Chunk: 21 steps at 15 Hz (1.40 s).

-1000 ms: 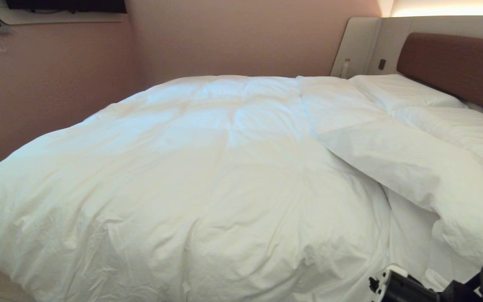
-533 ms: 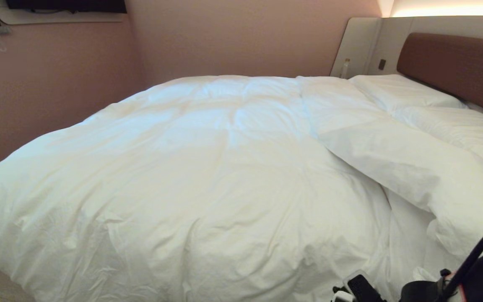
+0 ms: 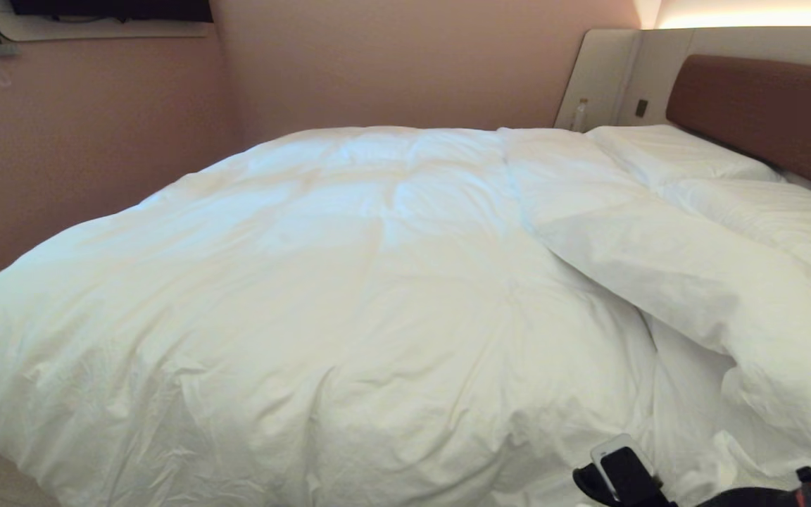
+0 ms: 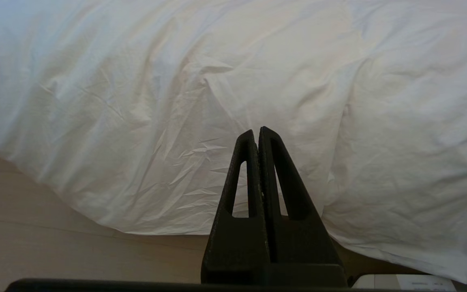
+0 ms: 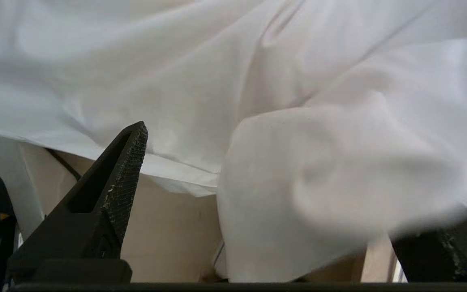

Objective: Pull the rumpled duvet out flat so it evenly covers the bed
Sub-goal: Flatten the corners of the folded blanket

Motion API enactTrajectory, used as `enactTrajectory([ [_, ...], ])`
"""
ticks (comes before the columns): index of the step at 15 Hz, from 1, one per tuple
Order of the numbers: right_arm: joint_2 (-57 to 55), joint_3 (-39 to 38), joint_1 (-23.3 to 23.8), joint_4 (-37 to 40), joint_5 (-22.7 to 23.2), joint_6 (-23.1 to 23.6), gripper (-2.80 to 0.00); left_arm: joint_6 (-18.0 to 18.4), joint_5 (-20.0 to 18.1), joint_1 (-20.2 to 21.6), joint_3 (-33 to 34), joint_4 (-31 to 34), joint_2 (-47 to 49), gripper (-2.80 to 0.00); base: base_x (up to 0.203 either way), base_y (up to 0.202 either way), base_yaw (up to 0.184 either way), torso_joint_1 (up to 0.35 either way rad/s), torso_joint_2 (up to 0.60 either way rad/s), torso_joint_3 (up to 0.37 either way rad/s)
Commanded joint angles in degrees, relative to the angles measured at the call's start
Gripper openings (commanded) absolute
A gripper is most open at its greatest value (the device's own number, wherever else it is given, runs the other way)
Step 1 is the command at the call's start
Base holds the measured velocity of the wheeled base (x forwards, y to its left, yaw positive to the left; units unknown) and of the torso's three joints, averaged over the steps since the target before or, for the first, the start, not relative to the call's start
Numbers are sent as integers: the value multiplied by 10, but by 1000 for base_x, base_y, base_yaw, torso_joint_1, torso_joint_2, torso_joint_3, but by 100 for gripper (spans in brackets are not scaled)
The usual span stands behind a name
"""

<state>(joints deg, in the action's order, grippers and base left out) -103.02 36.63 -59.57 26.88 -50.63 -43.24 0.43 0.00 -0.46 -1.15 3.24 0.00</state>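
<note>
pink walls frame the bed [image 3: 764, 105]; the duvet [image 3: 349, 296] lies rumpled across it, folded back near the headboard corner. right gripper [image 5: 258, 194] at the near edge, fingers spread wide around a hanging duvet fold. left gripper [image 4: 256, 134] pressed together, empty, beside the near edge

We see the duvet [image 3: 349, 296] in creased white with faint stitched squares, and the pillows [image 3: 673, 151] at the bed's head edge the same plain white. The headboard [image 3: 764, 105] is brown against dusty pink walls [image 3: 391, 63], with a pale cream panel [image 3: 599, 70] beside it. Our left gripper [image 4: 258, 134] and right gripper [image 5: 298, 170] are matte black, the floor [image 4: 35, 243] light beige.
</note>
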Motion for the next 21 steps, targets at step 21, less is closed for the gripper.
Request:
enactTrajectory([
  [21, 147, 159, 0, 162, -34, -14, 0, 0, 0, 0, 0, 1, 0, -280, 0, 0, 0, 0, 0, 0],
])
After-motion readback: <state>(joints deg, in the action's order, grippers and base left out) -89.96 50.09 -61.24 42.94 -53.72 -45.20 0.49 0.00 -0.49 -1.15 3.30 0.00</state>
